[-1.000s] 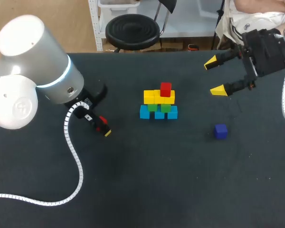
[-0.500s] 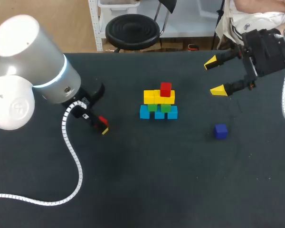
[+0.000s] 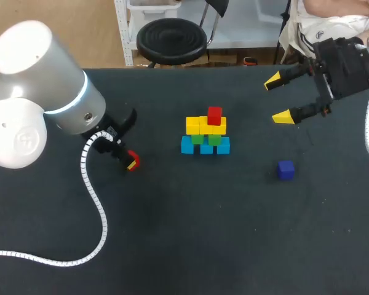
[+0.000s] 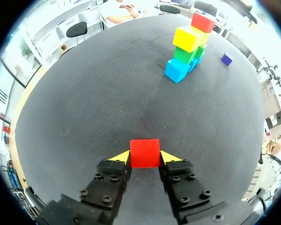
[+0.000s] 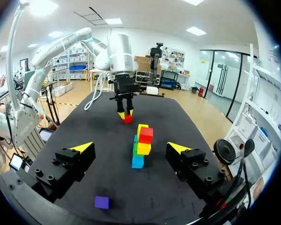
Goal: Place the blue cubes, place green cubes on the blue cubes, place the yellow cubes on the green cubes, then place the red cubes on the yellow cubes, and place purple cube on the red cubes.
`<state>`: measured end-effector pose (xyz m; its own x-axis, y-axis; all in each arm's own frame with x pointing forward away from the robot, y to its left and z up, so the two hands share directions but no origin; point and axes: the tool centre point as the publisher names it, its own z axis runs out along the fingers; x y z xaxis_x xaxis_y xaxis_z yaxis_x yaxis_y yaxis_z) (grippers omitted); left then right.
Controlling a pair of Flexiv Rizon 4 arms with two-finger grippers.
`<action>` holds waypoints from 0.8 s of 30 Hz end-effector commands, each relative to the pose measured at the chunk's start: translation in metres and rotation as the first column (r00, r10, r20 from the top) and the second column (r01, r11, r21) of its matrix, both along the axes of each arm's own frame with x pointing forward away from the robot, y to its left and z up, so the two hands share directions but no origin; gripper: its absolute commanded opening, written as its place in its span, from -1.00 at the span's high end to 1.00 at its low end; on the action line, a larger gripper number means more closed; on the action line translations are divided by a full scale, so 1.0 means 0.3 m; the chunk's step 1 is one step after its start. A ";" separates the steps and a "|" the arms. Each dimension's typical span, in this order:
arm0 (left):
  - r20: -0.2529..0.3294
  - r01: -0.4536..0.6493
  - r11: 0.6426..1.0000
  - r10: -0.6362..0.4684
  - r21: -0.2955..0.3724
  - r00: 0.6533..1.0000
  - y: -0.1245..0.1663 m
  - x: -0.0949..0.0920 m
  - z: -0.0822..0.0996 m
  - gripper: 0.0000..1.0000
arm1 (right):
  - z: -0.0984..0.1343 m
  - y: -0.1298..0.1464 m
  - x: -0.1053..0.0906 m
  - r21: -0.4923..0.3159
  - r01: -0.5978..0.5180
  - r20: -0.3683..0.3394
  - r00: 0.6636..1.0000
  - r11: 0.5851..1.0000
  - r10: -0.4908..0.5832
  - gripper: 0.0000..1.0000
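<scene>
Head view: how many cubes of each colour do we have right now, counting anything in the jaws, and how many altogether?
Blue cubes: 3
Green cubes: 2
Yellow cubes: 3, as best the head view shows
Red cubes: 2, one on the yellow cubes, the other red cube held in the left jaws
Purple cube: 1, lying apart from the rest
Total: 11

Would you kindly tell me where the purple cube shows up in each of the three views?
Head view: purple cube alone, right of the stack.
Left wrist view: purple cube far ahead of the left hand, beside the stack.
Right wrist view: purple cube close under the right hand, nearer than the stack.
Shared landmark: the stack.
</scene>
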<state>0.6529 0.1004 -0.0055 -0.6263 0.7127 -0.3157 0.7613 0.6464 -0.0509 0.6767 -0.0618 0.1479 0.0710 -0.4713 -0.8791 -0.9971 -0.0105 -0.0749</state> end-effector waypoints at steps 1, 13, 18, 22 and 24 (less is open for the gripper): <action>0.003 0.038 0.999 -0.038 -0.028 0.999 -0.003 -0.009 0.004 1.00 | -0.001 0.000 0.001 0.001 -0.001 0.001 1.000 1.000 0.001 -1.00; -0.031 0.393 0.914 -0.398 -0.105 0.917 -0.146 -0.040 0.060 1.00 | -0.001 0.000 0.001 0.001 -0.001 0.001 1.000 1.000 0.001 -1.00; -0.031 0.446 0.894 -0.447 -0.038 0.894 -0.184 -0.051 0.100 1.00 | -0.001 0.000 0.001 0.001 -0.001 0.001 1.000 1.000 0.001 -1.00; -0.009 0.458 0.889 -0.458 -0.028 0.889 -0.204 -0.057 0.141 1.00 | -0.001 0.000 0.001 0.001 -0.001 0.001 1.000 1.000 0.001 -1.00; 0.008 0.462 0.887 -0.461 -0.016 0.887 -0.211 -0.056 0.164 1.00 | -0.001 0.000 0.001 0.001 -0.001 0.001 1.000 1.000 0.001 -1.00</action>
